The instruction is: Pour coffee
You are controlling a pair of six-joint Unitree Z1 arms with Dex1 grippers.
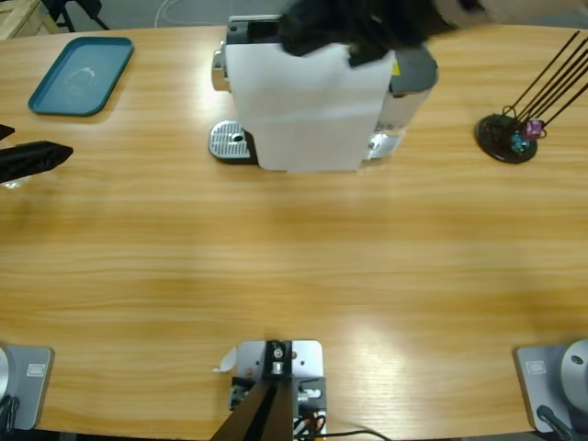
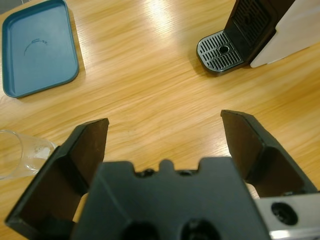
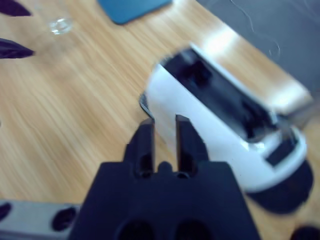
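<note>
Approach stage, nothing grasped. Left hand [image 2: 165,135] spread wide, well above worktop [image 2: 150,75], clear glass [image 2: 22,152] just beside one jaw. Right hand [image 3: 164,135] nearly pressed together, empty, above coffee machine [image 3: 225,115]. Coffee not visible. Next: centre glass between jaws, then close.

Left claw [image 2: 165,132] is showing two chunky matte black jaws with flat inner faces, sitting on a boxy black body with round holes underneath. A silver plate with a screw hole is peeking beside it. Right claw [image 3: 164,135] is looking identical, black on silver-grey.
</note>
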